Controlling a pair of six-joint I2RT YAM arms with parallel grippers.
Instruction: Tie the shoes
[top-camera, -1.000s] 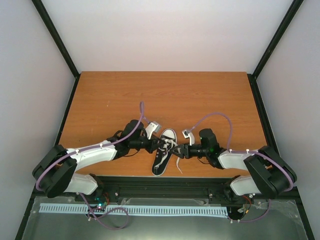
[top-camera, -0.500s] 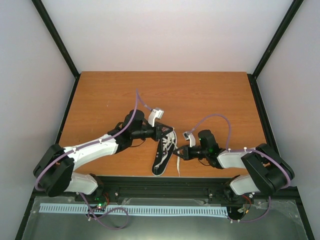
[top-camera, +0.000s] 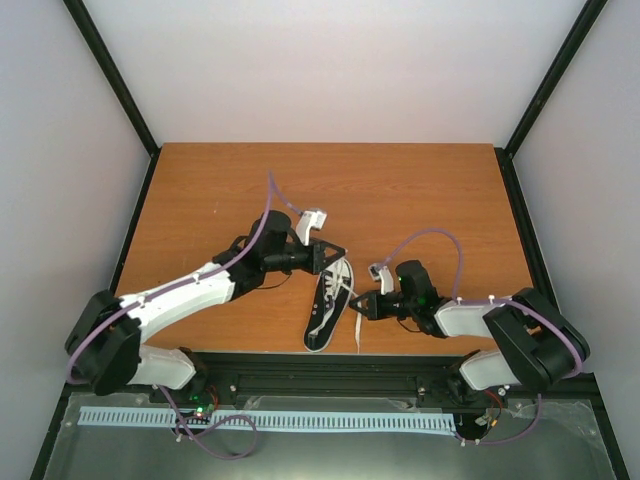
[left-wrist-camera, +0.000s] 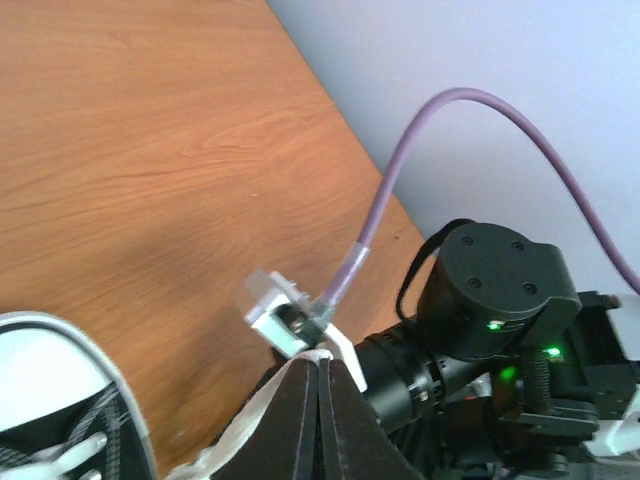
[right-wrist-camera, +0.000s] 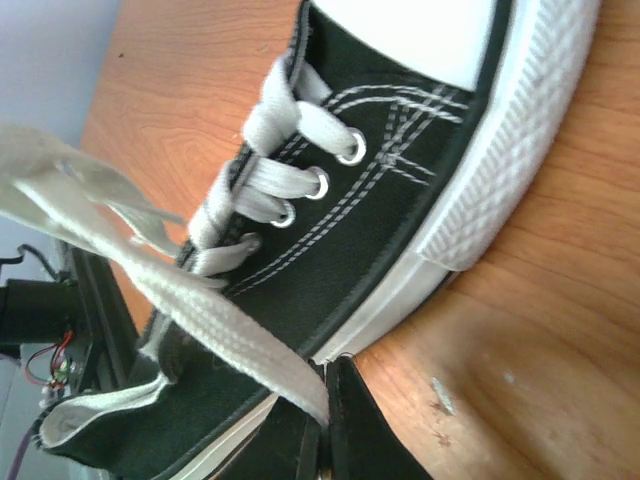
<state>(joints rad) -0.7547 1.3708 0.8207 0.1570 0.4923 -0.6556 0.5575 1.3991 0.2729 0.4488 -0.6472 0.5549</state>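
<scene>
Just beside right hand (top-camera: 356, 305), sneaker (top-camera: 326, 308); lace (right-wrist-camera: 230, 330) within.

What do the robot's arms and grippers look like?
Both the left arm and right arm have white link shells and black joint housings. A purple cable loops to a small white bracket at each wrist. The fingers are black and tapered. Green lights glow on the right wrist motor.

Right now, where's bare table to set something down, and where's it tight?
Free: the table's far half up to the back wall, plus strips along both side edges. Tight: near centre, where left gripper and right gripper, each shut on a lace, flank the sneaker.
</scene>
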